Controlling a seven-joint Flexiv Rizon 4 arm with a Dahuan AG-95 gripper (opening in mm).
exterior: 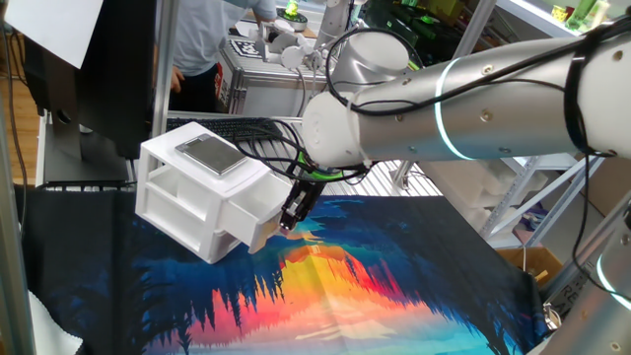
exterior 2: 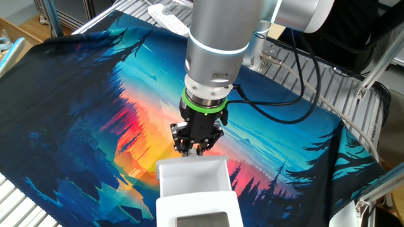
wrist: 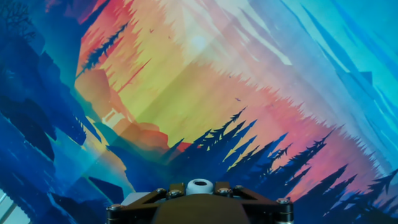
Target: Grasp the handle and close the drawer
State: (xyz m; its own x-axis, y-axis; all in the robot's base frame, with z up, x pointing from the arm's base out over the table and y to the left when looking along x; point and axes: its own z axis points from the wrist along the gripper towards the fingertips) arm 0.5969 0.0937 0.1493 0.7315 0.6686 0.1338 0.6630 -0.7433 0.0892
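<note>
The small white two-drawer cabinet (exterior: 187,187) stands on the colourful cloth. Its white drawer (exterior: 248,202) is pulled out toward the arm, and in the other fixed view (exterior 2: 192,176) I look down into its open box. My gripper (exterior: 293,215) is at the drawer front, also seen in the other fixed view (exterior 2: 197,147). In the hand view the handle (wrist: 199,186), a small round white knob, sits tightly between my two fingers, one fingertip (wrist: 176,190) on each side. The gripper (wrist: 199,188) is shut on it. The black-knob drawer is hidden.
A forest-sunset cloth (exterior: 394,286) covers the table. A keyboard (exterior: 237,126) lies behind the cabinet. A wire rack edge (exterior 2: 328,82) and a person (exterior: 197,39) are at the back.
</note>
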